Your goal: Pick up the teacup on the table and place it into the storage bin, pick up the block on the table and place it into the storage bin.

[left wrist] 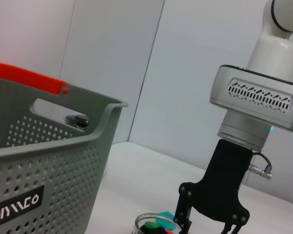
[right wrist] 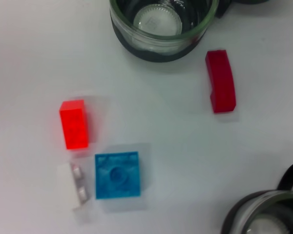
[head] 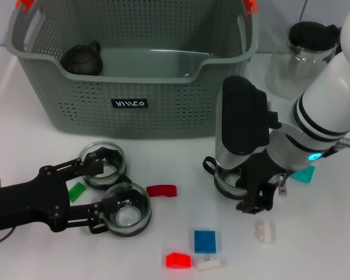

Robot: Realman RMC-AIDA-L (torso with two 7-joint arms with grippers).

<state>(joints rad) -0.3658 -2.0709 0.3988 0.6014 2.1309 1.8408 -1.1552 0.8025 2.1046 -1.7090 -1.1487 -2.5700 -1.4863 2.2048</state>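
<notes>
Fingers of the left gripper (head: 108, 189) are spread above two glass teacups (head: 127, 209); the right gripper (head: 258, 201) is lowered beside a third, fingers' state unclear.

Dark teapot (head: 83, 59) inside storage bin (head: 134, 102)

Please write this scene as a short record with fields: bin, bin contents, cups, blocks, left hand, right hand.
bin: storage bin, at the back of the table
bin contents: one dark teapot
cups: three glass teacups on the table, none in the bin
blocks: dark red block, blue block, bright red block, green block, teal block, two white blocks
left hand: left hand above two cups, fingers spread
right hand: right hand above the third cup, grip not visible
</notes>
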